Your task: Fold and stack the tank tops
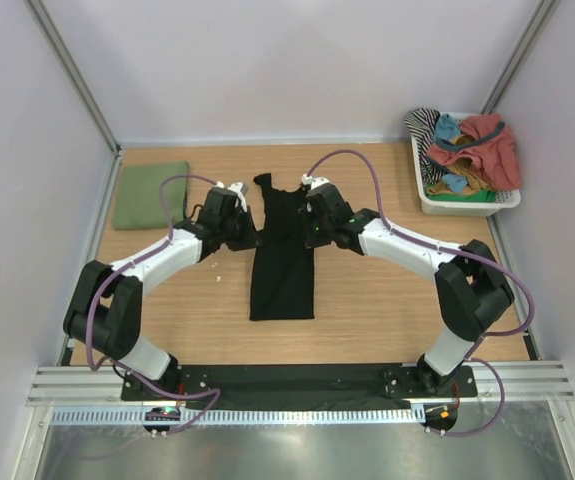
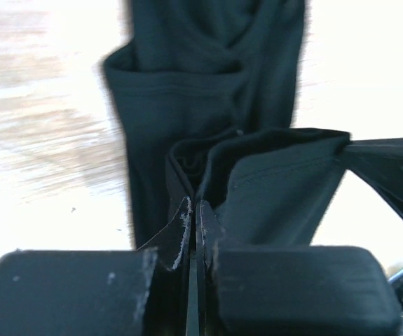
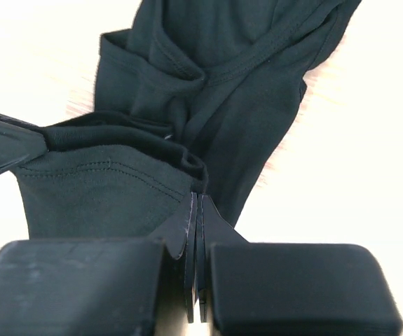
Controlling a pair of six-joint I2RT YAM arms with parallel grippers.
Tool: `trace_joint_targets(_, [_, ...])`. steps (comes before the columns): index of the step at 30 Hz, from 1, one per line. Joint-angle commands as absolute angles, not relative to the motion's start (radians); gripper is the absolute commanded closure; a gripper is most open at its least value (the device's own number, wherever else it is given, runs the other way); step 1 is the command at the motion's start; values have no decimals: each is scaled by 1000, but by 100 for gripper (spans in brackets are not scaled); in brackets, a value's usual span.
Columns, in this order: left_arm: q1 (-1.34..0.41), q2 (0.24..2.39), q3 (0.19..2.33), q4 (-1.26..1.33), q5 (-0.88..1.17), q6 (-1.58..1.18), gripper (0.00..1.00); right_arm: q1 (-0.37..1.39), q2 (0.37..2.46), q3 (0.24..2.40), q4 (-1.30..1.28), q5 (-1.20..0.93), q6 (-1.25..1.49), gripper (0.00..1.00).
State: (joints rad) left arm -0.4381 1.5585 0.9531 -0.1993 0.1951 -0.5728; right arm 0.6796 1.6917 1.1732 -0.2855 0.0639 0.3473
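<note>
Lying near-to-far on the bench (image 1: 387, 300), the black tank top (image 1: 282, 275) was clamped at its far half: left edge by the left jaws, right edge by the right jaws.

Left arm (image 1: 157, 255), right arm (image 1: 402, 245): white shells on long links, black joints and elbows. Small white part atop each wrist. Purple cable (image 1: 352, 160) loops along each arm, down to bases. Bases sit on black plate (image 1: 297, 378) at near edge (small coloured spot by each base, too small to tell). Left tool (image 2: 194, 210), right tool (image 3: 196, 210): matte black, blocky bodies, thin flat fingers with scuffed, whitish edges.
</note>
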Motion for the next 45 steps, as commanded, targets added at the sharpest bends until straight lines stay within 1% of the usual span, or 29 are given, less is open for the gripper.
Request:
trace_joint_targets(1, [-443,1512,1006,-192,195,-584,100,680,1631,1184,-279,109,360,99])
trace_joint_targets(9, [-442,1509,1078,-218,198,-597,100,678,1605,1229,-353,170,357,99])
trace_joint_targets(18, [-442,1511,1133,-233,176,-597,100,657,1568,1258,-377,179,342,99])
trace_joint_targets(24, [-442,1583,1216,-235,137,-589,100,621,1640,1327,-391,155,330,99])
trace_joint_targets(28, [-442,1721,1290,-238,97,-580,99,574,1724,1368,-370,130,341,98])
trace_joint_targets(29, [-440,1753,1333,-250,88,-580,99,566,1756,1374,-358,126,345,98])
trace_joint_targets(30, [-442,1779,1357,-270,81,-581,99,558,1779,1388,-351,97,348,94])
trace_joint_targets(32, [-442,1831,1393,-308,78,-589,99,549,1831,1408,-348,74,353,94])
trace_joint_targets(37, [-440,1844,1371,-284,74,-603,99,551,1835,1401,-324,64,362,93])
trace_joint_targets(41, [-440,1848,1359,-278,69,-606,98,549,1838,1402,-327,66,362,91])
trace_joint_targets(45, [-442,1838,1355,-285,60,-607,99,549,1838,1407,-330,52,365,92])
